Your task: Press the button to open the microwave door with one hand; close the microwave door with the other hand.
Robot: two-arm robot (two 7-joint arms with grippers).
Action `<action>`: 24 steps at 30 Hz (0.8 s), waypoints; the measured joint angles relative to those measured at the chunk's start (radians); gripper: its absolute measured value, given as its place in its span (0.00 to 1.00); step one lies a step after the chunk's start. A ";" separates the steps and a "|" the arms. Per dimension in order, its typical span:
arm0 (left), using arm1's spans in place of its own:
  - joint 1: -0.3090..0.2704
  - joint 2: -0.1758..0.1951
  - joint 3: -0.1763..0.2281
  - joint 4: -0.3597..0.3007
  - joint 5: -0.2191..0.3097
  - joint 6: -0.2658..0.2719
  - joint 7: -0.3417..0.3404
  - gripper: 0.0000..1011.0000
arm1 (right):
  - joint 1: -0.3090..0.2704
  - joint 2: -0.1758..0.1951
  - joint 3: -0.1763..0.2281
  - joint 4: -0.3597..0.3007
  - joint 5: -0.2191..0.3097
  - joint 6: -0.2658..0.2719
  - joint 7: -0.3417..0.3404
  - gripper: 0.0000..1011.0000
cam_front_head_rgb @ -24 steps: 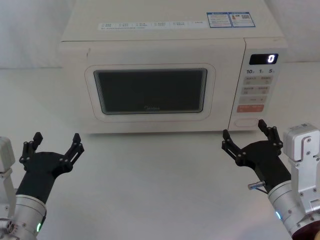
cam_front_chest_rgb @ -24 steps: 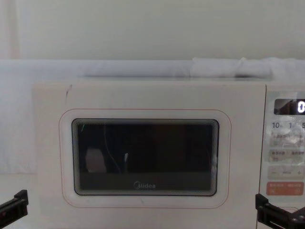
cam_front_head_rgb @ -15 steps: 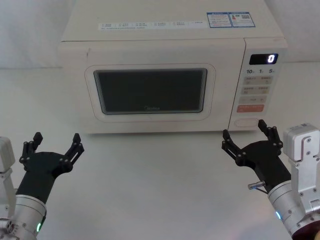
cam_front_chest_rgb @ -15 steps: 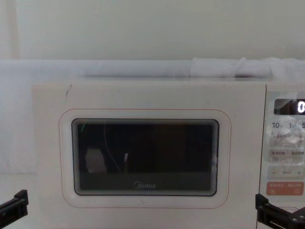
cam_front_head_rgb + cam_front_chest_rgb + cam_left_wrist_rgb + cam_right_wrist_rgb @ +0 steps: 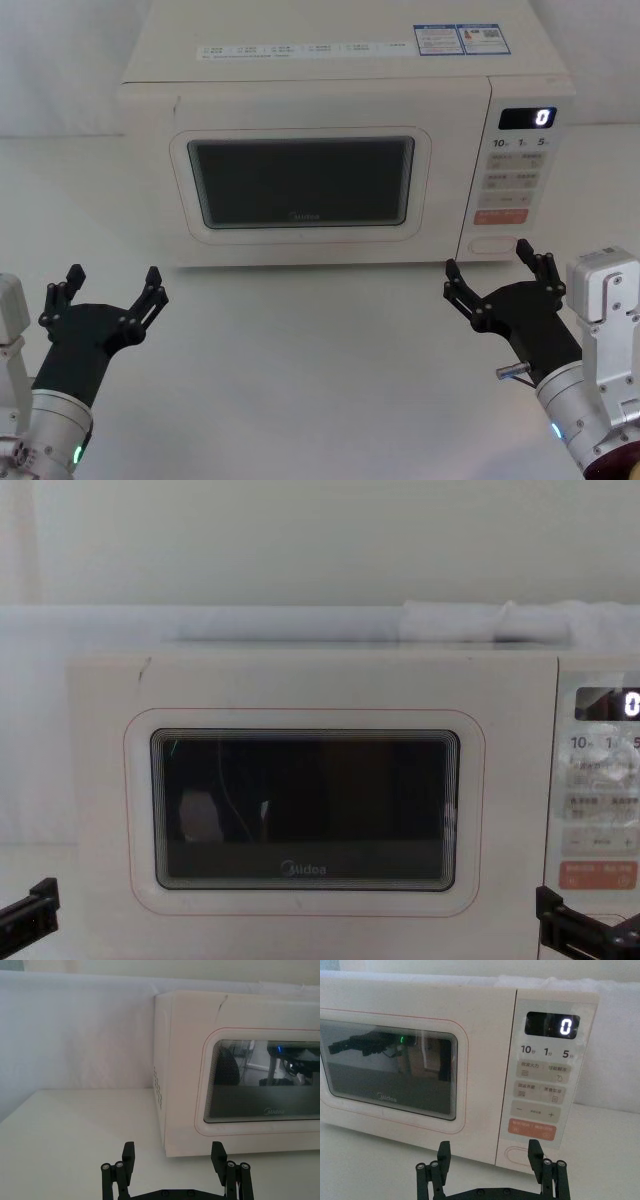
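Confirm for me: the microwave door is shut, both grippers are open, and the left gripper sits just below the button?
Not quite: it is the right gripper, not the left gripper, that sits just below the button, as the head view shows. The microwave door is shut and both grippers are open.

Chest view: control panel [image 5: 603,790] cut by right edge, display's digit half lost; panel's small key labels unreadable.

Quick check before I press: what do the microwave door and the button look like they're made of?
The microwave door: likely cream plastic, satin, around a glossy dark window that mirrors the grippers, glass or clear plastic. The button: apparently matte cream plastic, flush with the panel.
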 joint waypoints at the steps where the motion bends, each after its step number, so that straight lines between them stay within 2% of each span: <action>1: 0.000 0.000 0.000 0.000 0.000 0.000 0.000 0.99 | 0.000 0.000 0.000 0.000 0.000 0.000 0.000 0.99; 24: 0.000 0.000 0.000 0.000 0.000 0.000 0.000 0.99 | 0.000 0.000 0.000 0.000 0.000 0.000 0.000 0.98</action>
